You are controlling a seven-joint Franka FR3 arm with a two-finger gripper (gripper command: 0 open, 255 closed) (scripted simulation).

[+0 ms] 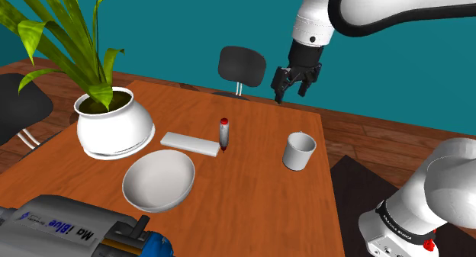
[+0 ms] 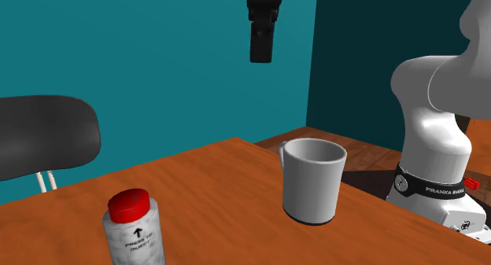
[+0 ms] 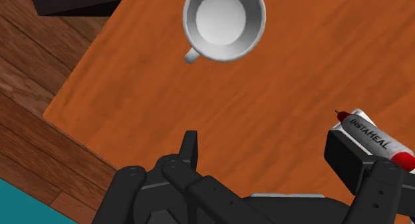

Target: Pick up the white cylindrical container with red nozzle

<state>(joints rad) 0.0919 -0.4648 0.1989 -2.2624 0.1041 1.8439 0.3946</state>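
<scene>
The container (image 1: 224, 134) is a slim white cylinder with a red cap, standing near the middle of the wooden table (image 1: 252, 202). The second exterior view shows it close up (image 2: 134, 230), with a printed label and an arrow. My gripper (image 1: 296, 86) hangs open and empty high over the table's far edge, beyond the white mug (image 1: 300, 151). In the second exterior view the gripper (image 2: 262, 43) hangs in front of the teal wall. From the wrist, the container (image 3: 374, 137) lies just past one fingertip (image 3: 346, 156) of the gripper (image 3: 266, 156), partly hidden by it.
The white mug (image 3: 224, 23) stands between the container and the table's side nearest the stand. A flat white slab (image 1: 190, 143), a white bowl (image 1: 159, 179) and a potted plant (image 1: 113, 124) sit on the shoulder view's left. A black chair (image 1: 242, 66) stands beyond the table.
</scene>
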